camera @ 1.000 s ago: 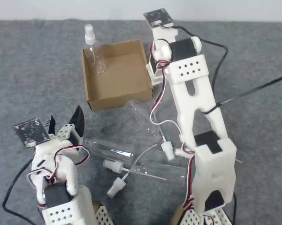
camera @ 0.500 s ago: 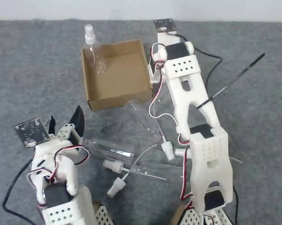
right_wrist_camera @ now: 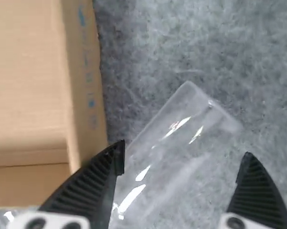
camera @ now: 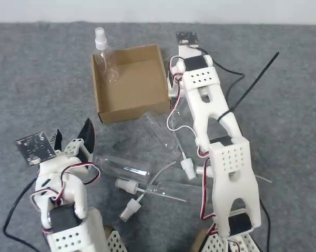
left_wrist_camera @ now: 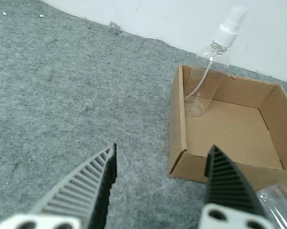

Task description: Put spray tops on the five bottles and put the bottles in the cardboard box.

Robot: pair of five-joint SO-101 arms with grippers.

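One capped bottle (camera: 106, 58) stands in the cardboard box (camera: 134, 111), at its 11 o'clock corner. Left tool (left_wrist_camera: 162, 152) gapes wide at the counter's (camera: 42, 79) 9 o'clock. Right tool (right_wrist_camera: 184, 150) spreads wide above a lying bottle (right_wrist_camera: 181, 124) off the box's 5 o'clock corner.

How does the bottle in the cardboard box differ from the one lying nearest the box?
The boxed bottle stands in the cardboard box; the outside bottle lies on the carpet. The open right gripper hangs over the outside bottle, not the boxed bottle. Both are clear.
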